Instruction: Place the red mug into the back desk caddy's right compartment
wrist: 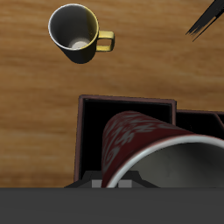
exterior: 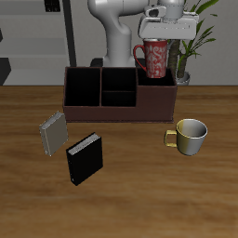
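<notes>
A white robot arm stands at the back of a wooden desk (exterior: 130,195). Its gripper (exterior: 158,39) hangs over one end of the back desk caddy (exterior: 119,96), a long, low, dark reddish-brown organizer with a black interior. The jaws are clamped on the rim of the red mug (exterior: 154,59), which carries a pale speckled floral pattern. The mug hangs upright below the gripper, its base dipping into or just above the right compartment (exterior: 155,86), the caddy's wide undivided end section; whether the base touches the compartment floor cannot be told.

From the wrist camera, the red mug (wrist: 144,149) fills much of the view, its grey-white inside facing the lens and its patterned wall running down toward the black right compartment (wrist: 92,131) of the caddy (wrist: 80,140). The gripper's own fingers are not clearly visible there.

On the desk in front of the caddy, well apart from it, stands a white-grey and yellow mug (exterior: 191,136), also seen from the wrist camera (wrist: 75,32) with its handle out to the side. Farther along the desk lie a grey book (exterior: 53,134) and, just beside it, a black book (exterior: 84,158). A green plant (exterior: 191,42) stands behind the caddy.
</notes>
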